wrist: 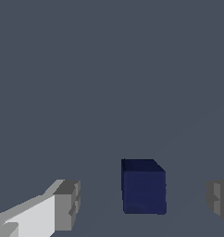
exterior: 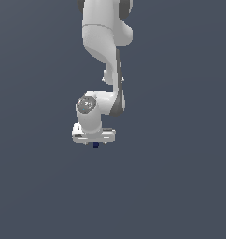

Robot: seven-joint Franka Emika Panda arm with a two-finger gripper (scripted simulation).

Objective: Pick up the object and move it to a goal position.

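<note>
The object is a tiny dark navy-blue cube (wrist: 143, 186), resting on the grey surface. In the wrist view it sits between my two grey fingertips (wrist: 67, 204), with a clear gap on each side. My gripper (wrist: 144, 203) is open around it and touches neither face. In the exterior view only a sliver of the cube (exterior: 95, 144) peeks out just below the white gripper (exterior: 94, 140), whose body hides the fingers.
A plain dark grey surface (exterior: 180, 186) fills both views. The white arm (exterior: 105, 42) comes down from the top of the exterior view. No goal marker shows.
</note>
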